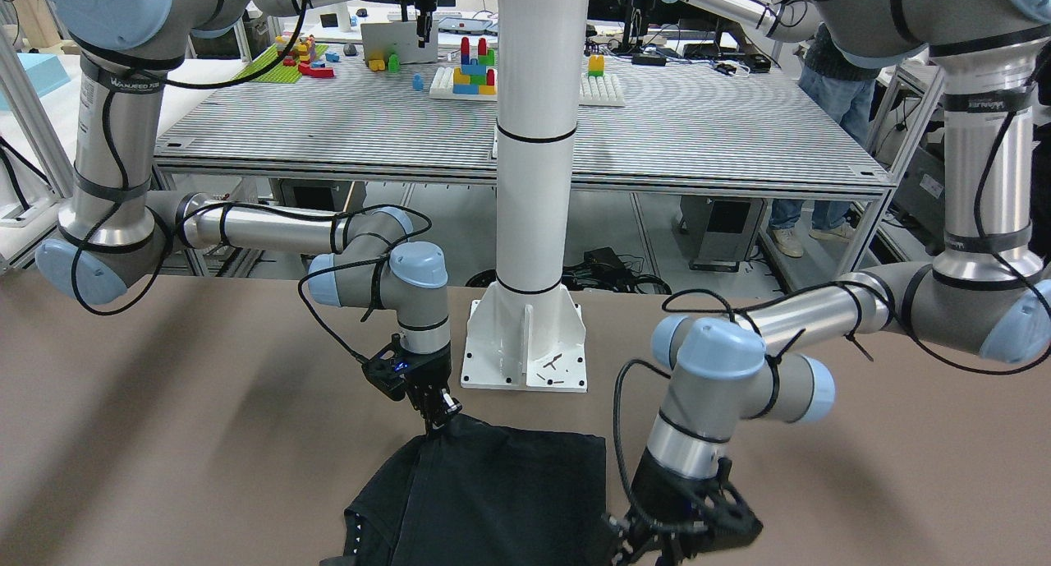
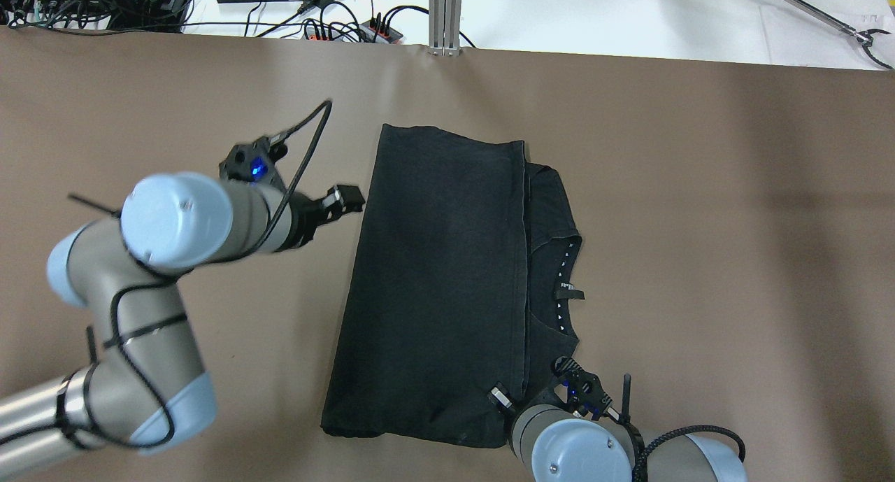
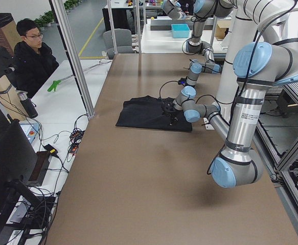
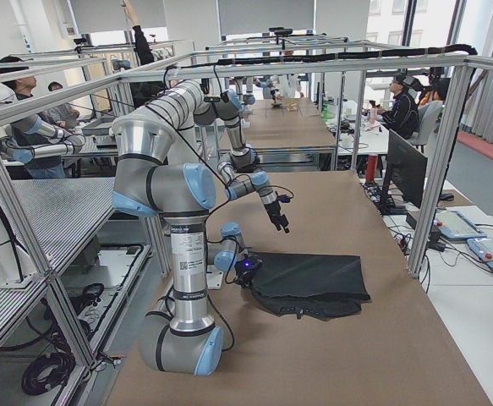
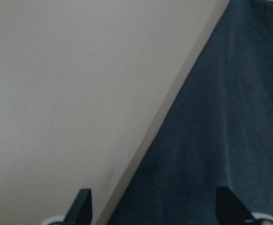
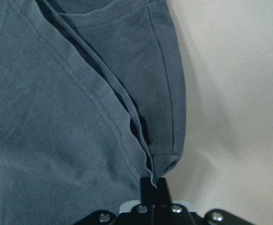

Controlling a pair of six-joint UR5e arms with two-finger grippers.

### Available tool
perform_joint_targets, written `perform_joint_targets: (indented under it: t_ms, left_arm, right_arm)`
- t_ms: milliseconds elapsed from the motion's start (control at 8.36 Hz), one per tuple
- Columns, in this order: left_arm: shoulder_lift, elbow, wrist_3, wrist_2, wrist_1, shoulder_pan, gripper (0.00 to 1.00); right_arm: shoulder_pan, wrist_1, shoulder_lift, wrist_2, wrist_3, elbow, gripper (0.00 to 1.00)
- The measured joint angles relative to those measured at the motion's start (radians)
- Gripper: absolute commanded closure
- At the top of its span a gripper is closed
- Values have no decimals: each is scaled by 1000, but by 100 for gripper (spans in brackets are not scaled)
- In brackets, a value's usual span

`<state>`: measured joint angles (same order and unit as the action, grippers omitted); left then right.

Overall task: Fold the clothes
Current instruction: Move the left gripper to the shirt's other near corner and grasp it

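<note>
The clothes (image 2: 433,279) are one black garment lying flat mid-table, folded lengthwise. An under layer with a neckline of white dots (image 2: 565,282) sticks out on its right. My right gripper (image 2: 502,397) is at the near right corner of the top layer. In the right wrist view its fingers (image 6: 155,190) are shut on the hem corner of the clothes (image 6: 80,140). My left gripper (image 2: 349,201) hovers at the garment's left edge. It is open, fingertips (image 5: 82,206) apart, straddling the edge of the cloth (image 5: 211,140). In the front view the right gripper (image 1: 439,411) pinches the corner.
The white pillar base (image 1: 525,352) stands on the brown table (image 2: 699,188) just behind the garment. Cables and power strips (image 2: 335,24) lie beyond the far edge. A seated person (image 3: 33,58) and a monitor are off the table's far side.
</note>
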<state>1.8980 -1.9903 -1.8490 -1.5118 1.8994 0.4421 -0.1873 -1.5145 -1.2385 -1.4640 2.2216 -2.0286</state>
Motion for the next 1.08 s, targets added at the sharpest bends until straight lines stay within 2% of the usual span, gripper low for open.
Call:
perform_joint_targets:
  t_ms: [239,598,837,1077]
  left_arm:
    - [-58,-15,-155,94,3,-148,25]
    - [-70,-8,-271,232,4,-335,30]
    - [-68,-2,-286,256,4,-370,36]
    - [-62,3,-290,263,4,-377,37]
  right_arm:
    - [0,0,-5,2,0,-1,100]
    - [0,0,-9,5,0,-1,100]
    - [0,0,-11,5,1,-2,100]
    - [0,0,-12,5,1,-5,100]
